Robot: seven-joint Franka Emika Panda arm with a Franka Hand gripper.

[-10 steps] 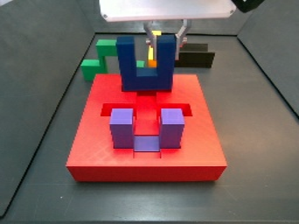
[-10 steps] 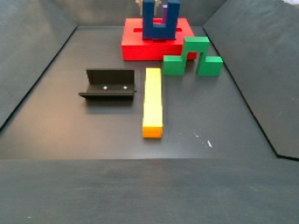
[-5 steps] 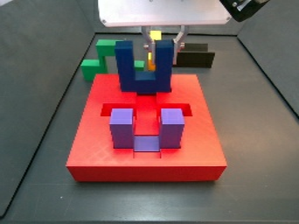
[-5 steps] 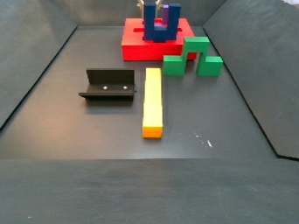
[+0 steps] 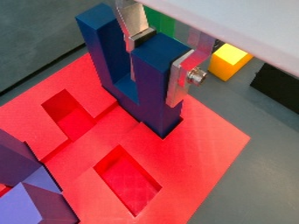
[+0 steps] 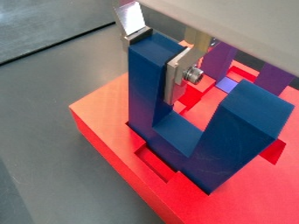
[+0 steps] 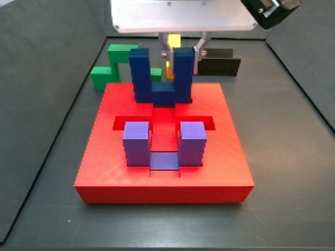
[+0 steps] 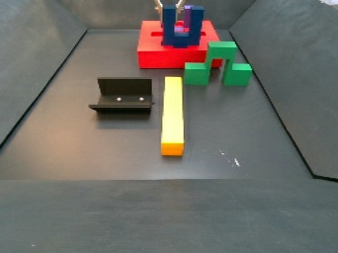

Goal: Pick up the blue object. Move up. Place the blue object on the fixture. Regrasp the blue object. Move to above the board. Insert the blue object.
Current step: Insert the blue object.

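Wrist views show gripper (image 5: 158,54) clamping blue object (image 5: 135,74) over board (image 5: 216,131).

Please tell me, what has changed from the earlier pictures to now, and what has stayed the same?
The gripper, shut on one prong of the blue object, has carried it slightly lower toward the back part of the board; in a wrist view its base now sits in a recess. Nothing was let go. The purple block, green block, yellow bar and fixture stayed as they were.
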